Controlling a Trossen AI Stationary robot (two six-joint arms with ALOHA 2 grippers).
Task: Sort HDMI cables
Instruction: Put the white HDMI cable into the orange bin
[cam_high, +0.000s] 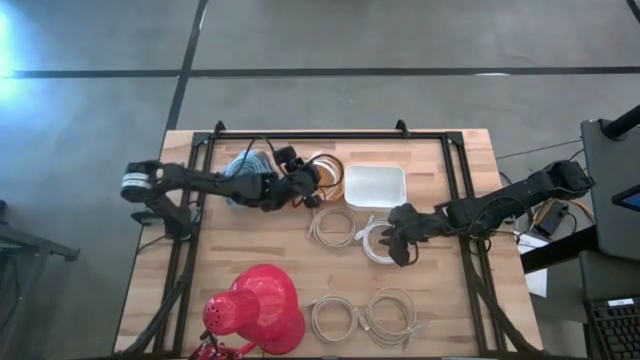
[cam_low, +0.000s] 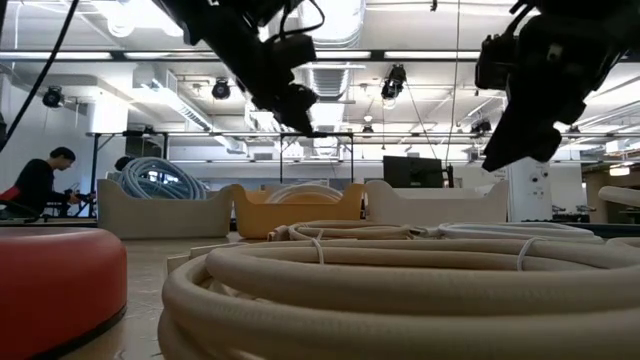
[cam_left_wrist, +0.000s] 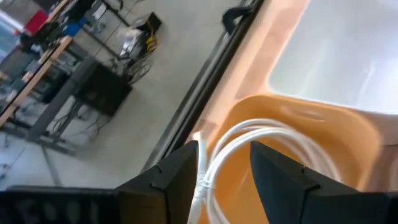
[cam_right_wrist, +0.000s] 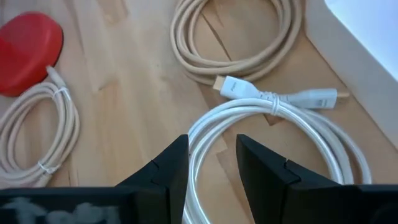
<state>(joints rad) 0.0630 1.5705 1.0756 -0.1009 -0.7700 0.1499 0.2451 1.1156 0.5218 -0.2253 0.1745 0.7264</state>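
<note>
left gripper (cam_high: 308, 183): jaws apart over orange bin (cam_high: 331, 160), white coil (cam_left_wrist: 261, 146) lying inside | right gripper (cam_high: 396, 240): jaws apart astride white cable (cam_high: 378, 240) right of orange bin, nothing held

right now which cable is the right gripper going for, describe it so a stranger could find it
Start at the white bin at the table's back edge. Just in front of it two coils lie side by side; the right gripper hovers open over the white coil. Its beige neighbour is duller, while this one is bright white with white plugs.
</note>
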